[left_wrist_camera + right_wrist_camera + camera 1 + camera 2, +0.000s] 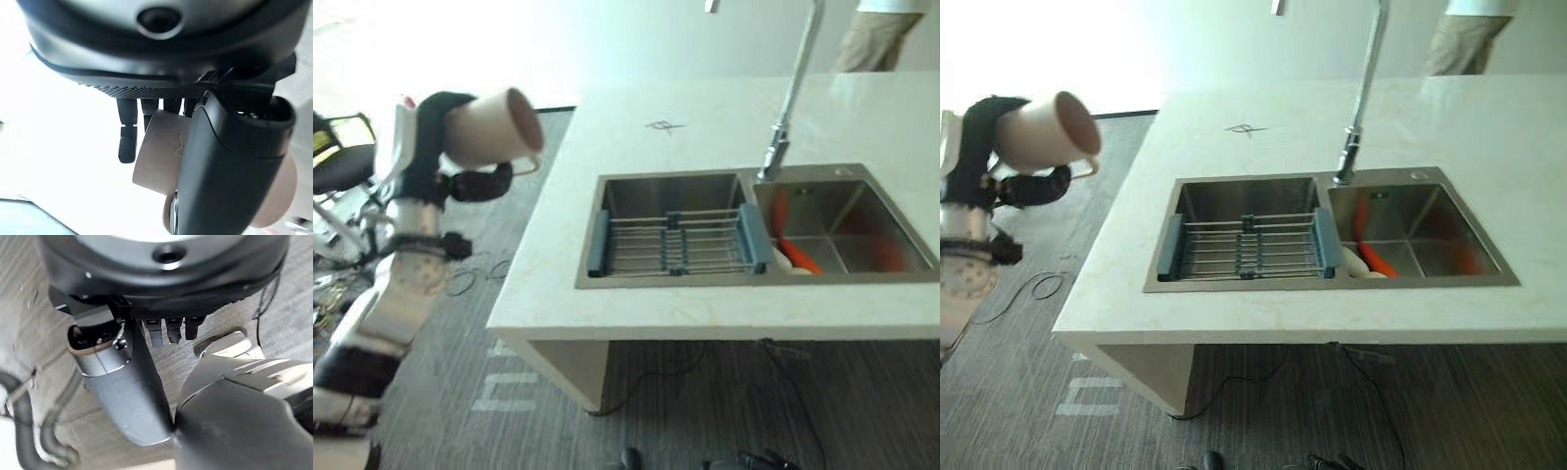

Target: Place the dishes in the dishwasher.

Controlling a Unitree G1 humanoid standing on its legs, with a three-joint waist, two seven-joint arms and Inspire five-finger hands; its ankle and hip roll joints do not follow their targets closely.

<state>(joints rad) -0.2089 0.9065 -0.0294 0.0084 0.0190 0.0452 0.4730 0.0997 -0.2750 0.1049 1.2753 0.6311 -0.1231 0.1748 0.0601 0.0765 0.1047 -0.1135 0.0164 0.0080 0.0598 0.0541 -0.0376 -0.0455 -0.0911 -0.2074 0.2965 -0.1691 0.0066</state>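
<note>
A beige mug (494, 127) is held up in the air off the counter's left end, lying on its side with its mouth toward the counter. My left hand (435, 137) is shut on it; in the left wrist view the thumb (230, 186) crosses the mug (159, 161) and the fingers curl behind it. Orange and white dishes (795, 257) lie in the sink's right basin (862, 220). My right hand (168, 330) hangs low over the grey floor, its fingers relaxed and holding nothing.
A wire rack (675, 243) with blue ends spans the left basin. A tall faucet (790, 98) rises behind the sink. The pale counter (705, 117) ends just right of the mug. A person (871, 34) stands at the far side. A chair (342, 162) stands at far left.
</note>
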